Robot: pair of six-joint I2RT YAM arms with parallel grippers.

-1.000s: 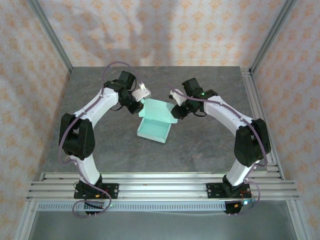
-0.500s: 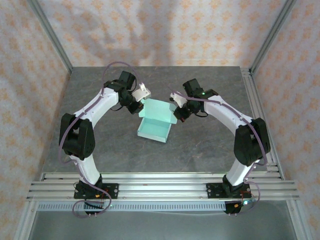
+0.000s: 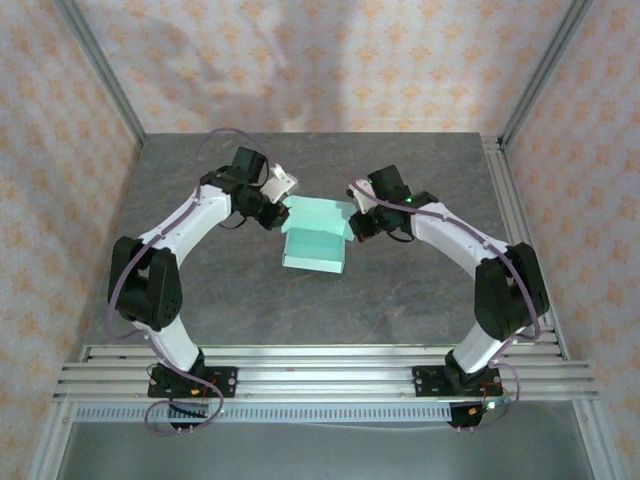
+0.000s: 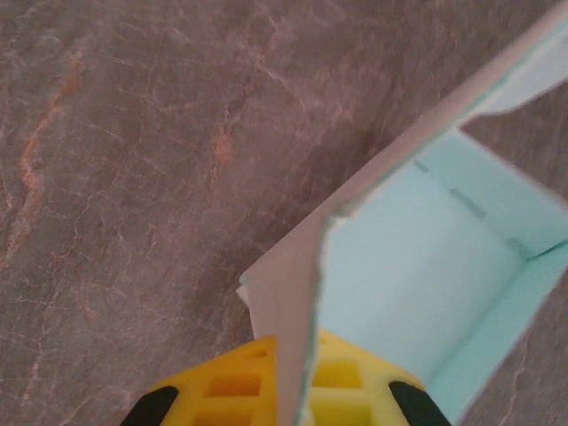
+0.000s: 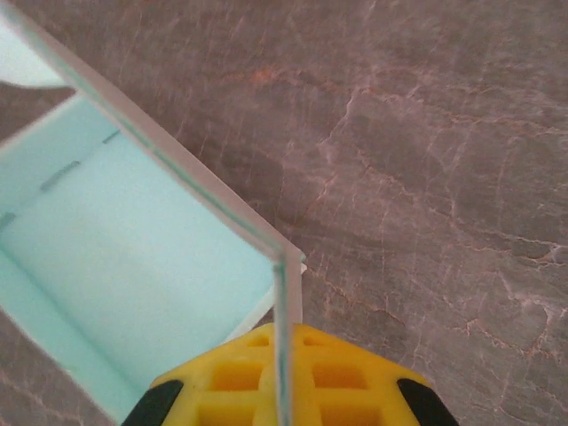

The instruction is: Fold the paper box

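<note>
**Top external: box clamped at both side flaps of its lid**

Top external view: the counter (image 3: 200,290) carries the box (image 3: 315,250) near its middle, well apart from the rails (image 3: 320,372) at the near edge. Both arms reach inward, and the box lies between their tips, open side up. A flap (image 3: 318,208) lies at its far edge.

Left end effector (image 4: 291,395): closed on the lid's left side flap. In the left wrist view the thin card stands on edge between the yellow pads (image 4: 226,390).

Right end effector (image 5: 282,386): closed on the lid's right side flap in the same way. The card edge runs straight up from between its pads.

Purpose of the grip (judgement): clamping the lid's opposite side flaps controls the lid and stops the light box sliding on the counter while the remaining panels are worked.

Progress (judgement): walls are raised and the far flap is not yet closed, so the fold is partly done.

Caution (judgement): thin card may buckle if the two end effectors move unevenly.
</note>
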